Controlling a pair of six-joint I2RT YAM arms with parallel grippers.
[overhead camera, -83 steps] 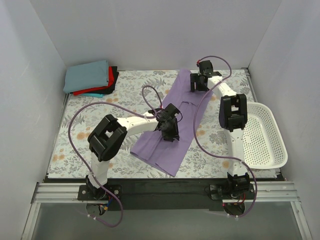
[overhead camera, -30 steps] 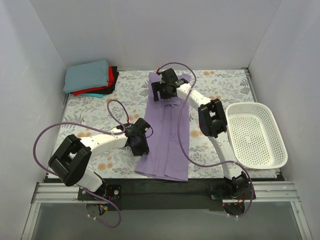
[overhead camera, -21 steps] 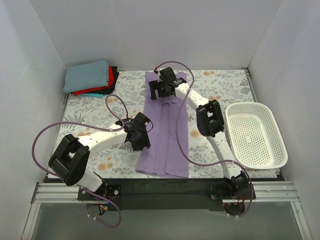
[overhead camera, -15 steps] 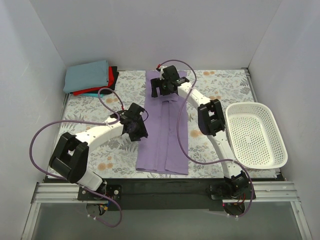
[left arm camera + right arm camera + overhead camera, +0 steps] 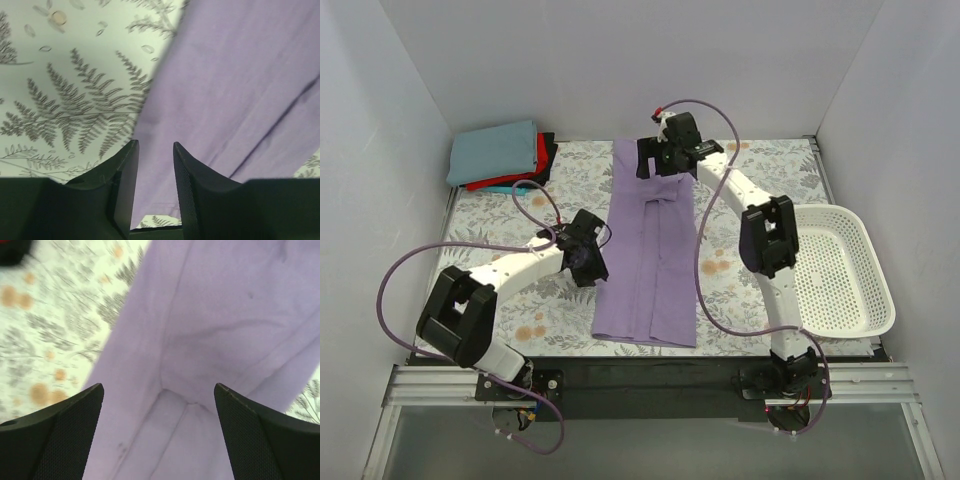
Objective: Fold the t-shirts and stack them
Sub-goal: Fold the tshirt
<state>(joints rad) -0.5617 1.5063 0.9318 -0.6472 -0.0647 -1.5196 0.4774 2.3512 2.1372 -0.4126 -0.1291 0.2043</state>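
lavender shirt (image 5: 650,250): lying centre, running 12 to 6. left gripper (image 5: 154,145): hovering at its 9 o'clock edge, jaws barely parted, empty. right gripper (image 5: 159,386): at 12, jaws spread wide; i'm likely lining up a fold.

Soft, matt lavender cloth, faintly creased: the t-shirt (image 5: 650,250) lies on the counter's (image 5: 780,165) smooth covering printed with ferns and flowers. My left fingers (image 5: 122,190) are matt black plastic, finely ribbed; my right fingers (image 5: 55,435) show a fine woven-looking grain. At the counter's right edge, the basket (image 5: 840,280) is white perforated plastic. In the far left corner, folded t-shirts (image 5: 500,155), all matt cloth.
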